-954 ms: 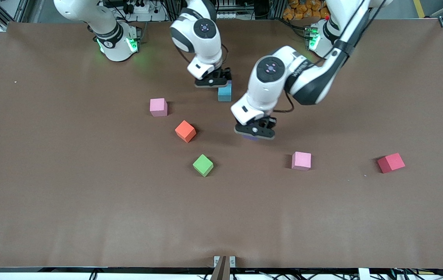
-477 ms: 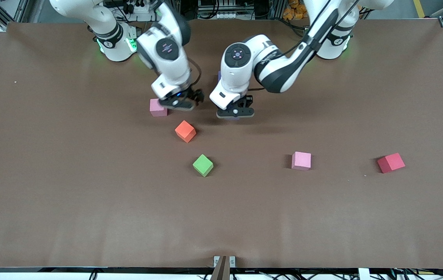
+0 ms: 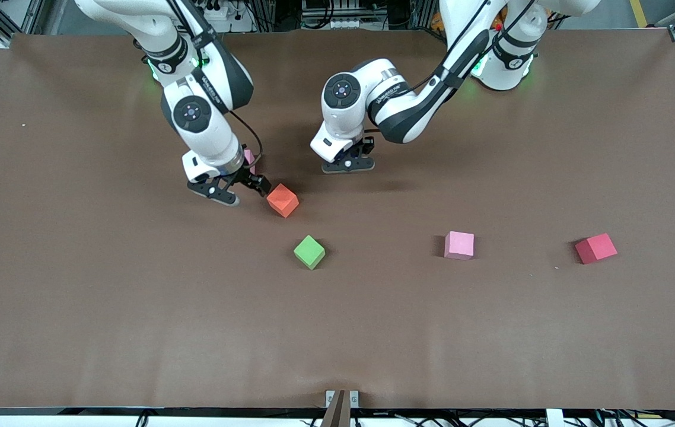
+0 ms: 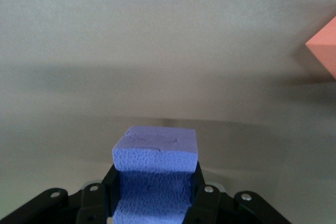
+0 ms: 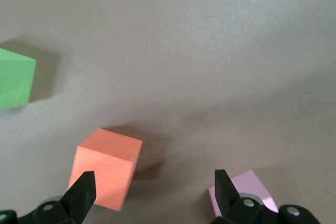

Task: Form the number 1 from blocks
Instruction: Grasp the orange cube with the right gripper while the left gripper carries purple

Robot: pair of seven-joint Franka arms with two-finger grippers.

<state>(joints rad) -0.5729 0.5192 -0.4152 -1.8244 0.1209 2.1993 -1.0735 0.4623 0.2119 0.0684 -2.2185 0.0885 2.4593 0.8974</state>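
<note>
Two claws low over the brown tabletop [image 3: 76,296]. Left claw [image 3: 346,167] clamped on a purple matte foam cube [image 4: 155,169], hanging over bare surface at about two o'clock from the orange foam cube [image 3: 283,200], read on the front view. Right claw [image 3: 229,190] spread wide and empty, just beside that orange cube at its nine o'clock, with a pink foam cube [image 5: 247,192] near one fingertip. Farther out: green foam cube [image 3: 309,251] at five o'clock of the orange one, then a second pink cube [image 3: 459,245] and a red foam cube [image 3: 595,248] toward the left arm's end. Probably placing: lower the purple cube flat-faced and release only once seated. Centre the wide claw on the orange cube before closing.
</note>
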